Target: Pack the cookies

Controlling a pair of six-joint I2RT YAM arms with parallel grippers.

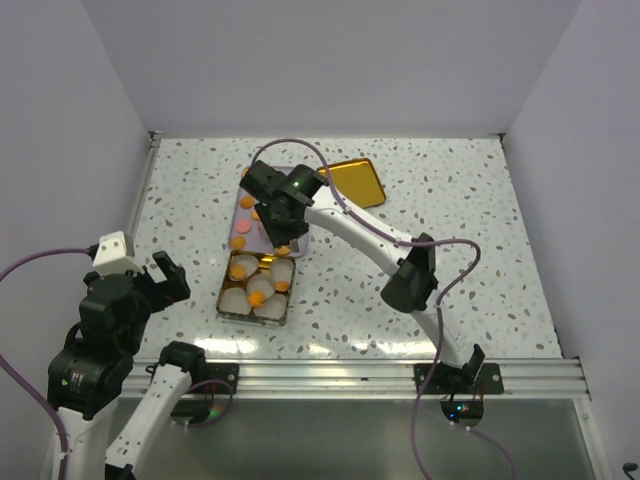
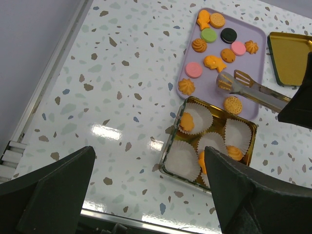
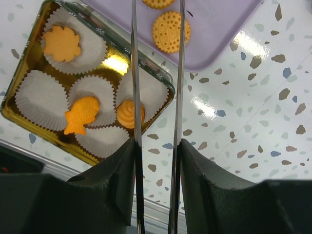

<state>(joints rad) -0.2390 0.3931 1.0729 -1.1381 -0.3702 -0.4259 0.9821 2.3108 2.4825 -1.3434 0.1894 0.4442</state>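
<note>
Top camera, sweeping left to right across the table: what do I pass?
left gripper → gold tin → gold lid. The purple tray shares the tin's span, so it's left out.

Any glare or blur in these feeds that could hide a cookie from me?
Right wrist: a hotspot on the tin floor between the paper cups, lamp reflections on the table; the right gripper, shut on the tongs, is soft, the cookies sharp. Left wrist: several glare patches on bare table, away from the tray; the left gripper is dark and blurred. Top external: bright glare patches along the table's front edge.
</note>
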